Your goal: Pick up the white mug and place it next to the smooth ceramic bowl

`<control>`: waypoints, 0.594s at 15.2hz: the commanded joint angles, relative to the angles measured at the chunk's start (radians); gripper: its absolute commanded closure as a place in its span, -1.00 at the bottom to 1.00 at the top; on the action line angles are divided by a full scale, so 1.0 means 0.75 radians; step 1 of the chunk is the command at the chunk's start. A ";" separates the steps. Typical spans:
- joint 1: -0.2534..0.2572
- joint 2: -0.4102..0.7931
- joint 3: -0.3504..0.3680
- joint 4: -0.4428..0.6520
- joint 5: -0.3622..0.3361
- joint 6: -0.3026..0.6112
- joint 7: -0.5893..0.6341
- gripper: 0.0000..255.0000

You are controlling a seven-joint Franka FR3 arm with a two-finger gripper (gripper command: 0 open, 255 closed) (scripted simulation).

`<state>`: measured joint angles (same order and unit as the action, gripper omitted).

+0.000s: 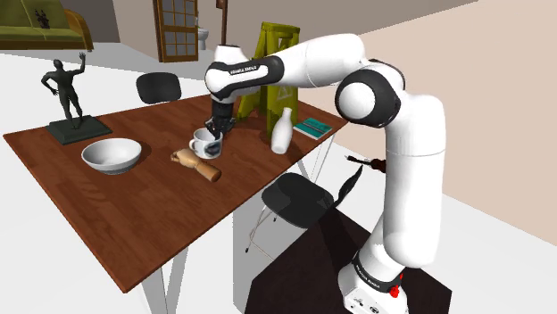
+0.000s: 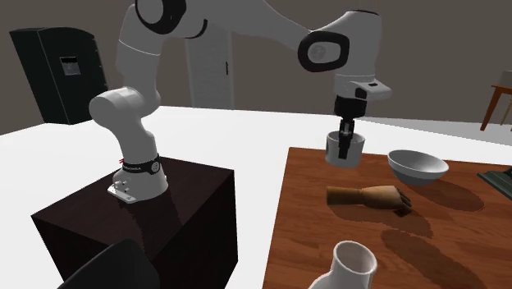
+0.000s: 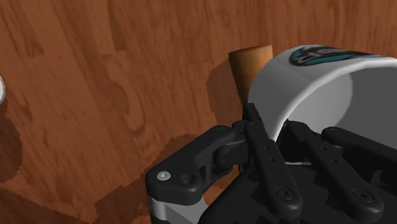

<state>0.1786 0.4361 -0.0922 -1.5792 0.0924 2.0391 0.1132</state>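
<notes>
The white mug (image 1: 204, 143) is held mouth-up in the air above the table (image 1: 134, 232), its long axis close to vertical. In the shoulder view its handle points to about 9 o'clock, toward the bowl (image 1: 112, 154). The gripper (image 1: 217, 128) comes straight down on it and is closed on the mug's wall at the rim, one finger outside and the other inside, as the wrist view shows. The base does not touch the wood. A brown wooden piece (image 1: 198, 164) lies just beside the mug at 6 o'clock. A white bottle (image 1: 282, 131) stands at 3 o'clock, well apart. Between mug and bowl the tabletop is bare, and from the bowl toward 5 o'clock bare wood runs to the table's near edge. A dark statue (image 1: 67, 94) stands at the bowl's 11 o'clock
</notes>
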 commanded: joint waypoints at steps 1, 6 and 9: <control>0.035 0.030 0.013 0.058 -0.007 -0.025 0.055 1.00; 0.124 0.135 0.043 0.224 -0.022 -0.080 0.185 1.00; 0.177 0.217 0.059 0.357 -0.030 -0.127 0.259 1.00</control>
<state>0.2986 0.5811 -0.0514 -1.3428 0.0717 1.9561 0.2884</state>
